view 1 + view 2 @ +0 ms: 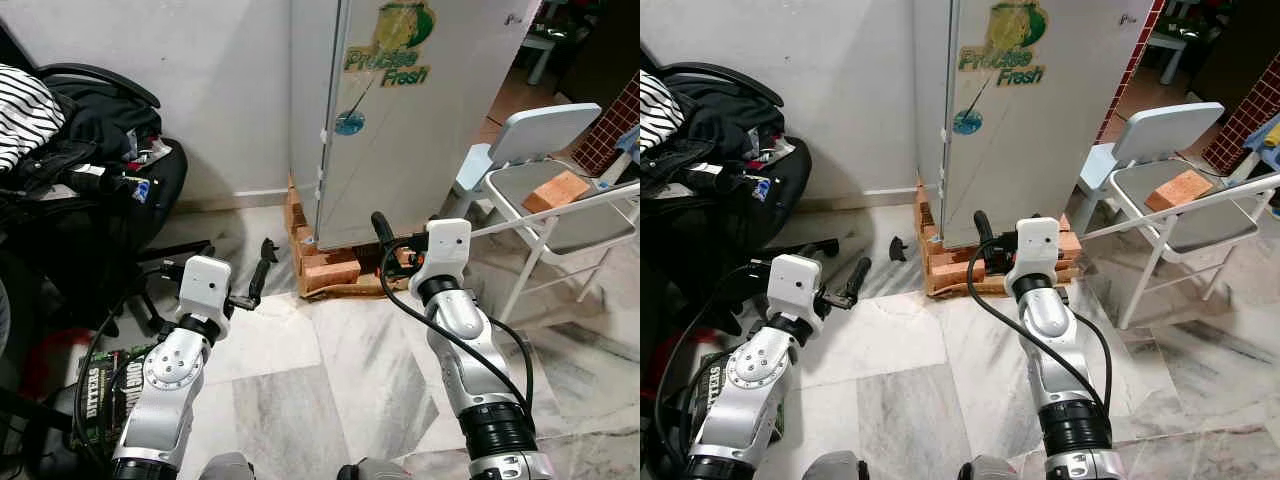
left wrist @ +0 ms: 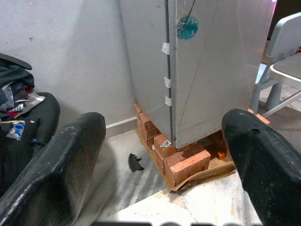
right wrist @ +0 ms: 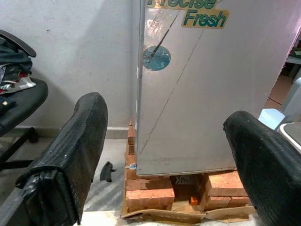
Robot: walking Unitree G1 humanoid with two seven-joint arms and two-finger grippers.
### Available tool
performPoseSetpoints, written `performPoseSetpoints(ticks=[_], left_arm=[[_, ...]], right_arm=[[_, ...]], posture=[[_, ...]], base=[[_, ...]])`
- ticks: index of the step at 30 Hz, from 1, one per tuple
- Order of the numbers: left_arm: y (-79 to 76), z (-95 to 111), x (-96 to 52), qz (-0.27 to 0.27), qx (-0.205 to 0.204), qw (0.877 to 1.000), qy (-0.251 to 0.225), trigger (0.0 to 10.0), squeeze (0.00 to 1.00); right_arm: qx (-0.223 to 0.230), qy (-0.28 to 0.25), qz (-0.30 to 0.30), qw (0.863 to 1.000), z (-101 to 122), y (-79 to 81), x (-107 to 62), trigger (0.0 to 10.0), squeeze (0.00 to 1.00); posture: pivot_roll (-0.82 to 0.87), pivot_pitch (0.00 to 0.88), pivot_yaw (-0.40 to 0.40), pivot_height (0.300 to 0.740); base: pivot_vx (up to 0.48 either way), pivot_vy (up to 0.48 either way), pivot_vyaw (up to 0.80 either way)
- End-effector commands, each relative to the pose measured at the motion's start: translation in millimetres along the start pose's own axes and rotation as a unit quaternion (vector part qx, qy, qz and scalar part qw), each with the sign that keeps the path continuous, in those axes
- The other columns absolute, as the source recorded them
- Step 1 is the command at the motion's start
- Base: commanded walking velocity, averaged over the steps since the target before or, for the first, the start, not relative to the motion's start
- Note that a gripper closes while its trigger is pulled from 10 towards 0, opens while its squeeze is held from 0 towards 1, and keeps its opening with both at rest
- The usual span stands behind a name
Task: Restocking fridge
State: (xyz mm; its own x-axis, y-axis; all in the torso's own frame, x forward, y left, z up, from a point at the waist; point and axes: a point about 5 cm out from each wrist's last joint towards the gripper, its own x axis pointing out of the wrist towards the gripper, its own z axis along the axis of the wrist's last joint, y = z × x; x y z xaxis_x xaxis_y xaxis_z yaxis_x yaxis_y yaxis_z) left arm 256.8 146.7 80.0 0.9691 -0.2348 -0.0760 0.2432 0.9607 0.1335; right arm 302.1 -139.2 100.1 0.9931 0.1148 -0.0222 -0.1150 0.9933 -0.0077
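In front of the shut fridge (image 1: 420, 110) on bricks (image 1: 325, 268): both left gripper (image 2: 164, 155) and right gripper (image 3: 164, 155) spread empty, hook door edge first.

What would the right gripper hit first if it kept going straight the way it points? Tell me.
Most likely the closed door of the fridge, near its lower part, judging by the right gripper wrist view. The open fingers hold nothing; depth is unclear, and the bricks lie just below that line.

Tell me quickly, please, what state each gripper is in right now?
Left gripper: open, holding nothing, raised towards the fridge.
Right gripper: open, holding nothing, facing the fridge door.
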Motion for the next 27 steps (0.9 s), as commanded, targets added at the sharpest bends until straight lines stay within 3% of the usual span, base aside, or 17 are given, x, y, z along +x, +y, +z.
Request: performPoseSetpoints(ticks=[1, 12, 13, 14, 16, 27], left_arm=[[-0.6, 3, -0.2, -0.003, 0.005, 1.000, -0.005, 10.0, 0.00], [-0.6, 3, -0.2, -0.003, 0.005, 1.000, -0.005, 10.0, 0.00], [-1.4, 3, -0.9, -0.003, 0.006, 1.000, -0.004, 10.0, 0.00], [19.7, -2, -1.6, 0.055, 0.026, 0.998, 0.004, 10.0, 0.00], [28.7, -3, -2.9, 0.080, 0.039, 0.996, 0.008, 10.0, 0.00], [37.9, -6, -9.4, 0.105, 0.033, 0.994, 0.013, 10.0, 0.00]], right_arm=[[0.000, -0.001, -0.005, 1.000, 1, -1.6, 0.1, 10.0, 0.00], [0.000, -0.001, -0.005, 1.000, 1, -1.6, 0.1, 10.0, 0.00], [-0.003, 0.005, -0.004, 1.000, 0, -0.4, 0.3, 10.0, 0.00], [0.017, 0.001, -0.044, 0.999, -1, -15.2, 2.5, 10.0, 0.00], [0.027, -0.004, -0.062, 0.998, 1, -22.1, 5.1, 10.0, 0.00], [0.022, 0.005, -0.054, 0.998, -6, -18.7, -1.3, 10.0, 0.00]], posture=[[0.11, 0.000, -0.049, 0.740], [0.11, 0.000, -0.049, 0.740], [0.00, 0.000, 0.000, 0.740], [0.10, 0.000, -0.065, 0.740], [0.10, 0.000, -0.066, 0.740], [0.10, 0.000, -0.069, 0.740]], base=[[0.000, 0.000, 0.00], [0.000, 0.000, 0.00], [0.000, 0.000, 0.00], [0.000, 0.000, 0.00], [0.000, 0.000, 0.00], [0.000, 0.000, 0.00]])
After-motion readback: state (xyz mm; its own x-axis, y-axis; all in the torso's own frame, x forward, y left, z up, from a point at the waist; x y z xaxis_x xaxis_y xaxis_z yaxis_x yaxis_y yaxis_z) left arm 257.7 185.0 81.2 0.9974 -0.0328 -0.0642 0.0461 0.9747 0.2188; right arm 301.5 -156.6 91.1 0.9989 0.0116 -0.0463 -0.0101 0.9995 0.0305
